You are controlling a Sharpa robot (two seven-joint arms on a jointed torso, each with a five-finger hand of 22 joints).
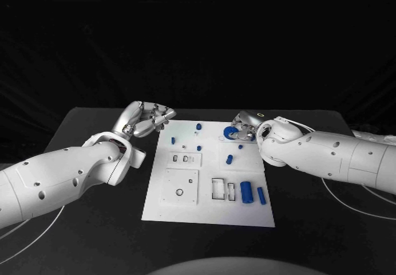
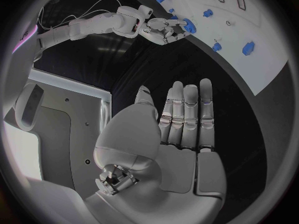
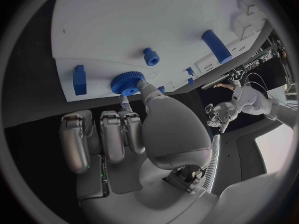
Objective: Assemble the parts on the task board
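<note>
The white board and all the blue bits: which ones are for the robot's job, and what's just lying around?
For the job: task board, blue gear pinched by the right hand, blue cylinder, blue bar.

Just there: black table, partly open left hand.

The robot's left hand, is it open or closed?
Partly open. The silver left hand holds nothing; its fingers are partly bent, side by side, over the black table beside the white task board.

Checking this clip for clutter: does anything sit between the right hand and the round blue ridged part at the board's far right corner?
Nothing visible does. The right hand already has fingers on the round blue part, which sits on the task board. The nearest other pieces, a blue block and a small blue knob, lie off to its sides.
</note>
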